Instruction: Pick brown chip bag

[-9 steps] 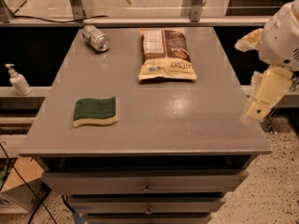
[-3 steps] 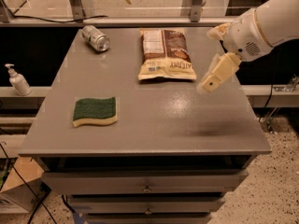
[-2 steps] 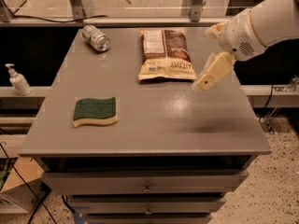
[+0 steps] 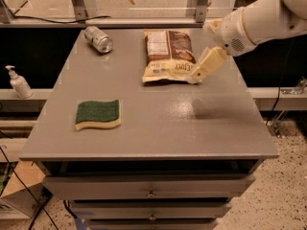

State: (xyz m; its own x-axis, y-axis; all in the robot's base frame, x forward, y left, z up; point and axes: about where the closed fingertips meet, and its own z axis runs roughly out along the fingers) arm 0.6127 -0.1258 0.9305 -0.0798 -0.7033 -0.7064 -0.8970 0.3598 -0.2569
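Note:
The brown chip bag [image 4: 168, 54] lies flat at the back middle of the grey table [image 4: 158, 123], cream-tan with a dark brown panel and a white label patch. My gripper [image 4: 194, 78] comes in from the right on a white arm, its tip hovering at the bag's near right corner, well above the table. Its shadow falls on the table below and to the right of the bag.
A green-and-yellow sponge [image 4: 97, 114] lies at the front left. A silver can [image 4: 98, 39] lies on its side at the back left. A soap dispenser [image 4: 18, 82] stands on a ledge left of the table. Drawers sit under the tabletop.
The arm has swung in from the table's right side toward the left and back. The gripper tip now reaches the chip bag's near right corner. The objects have not moved.

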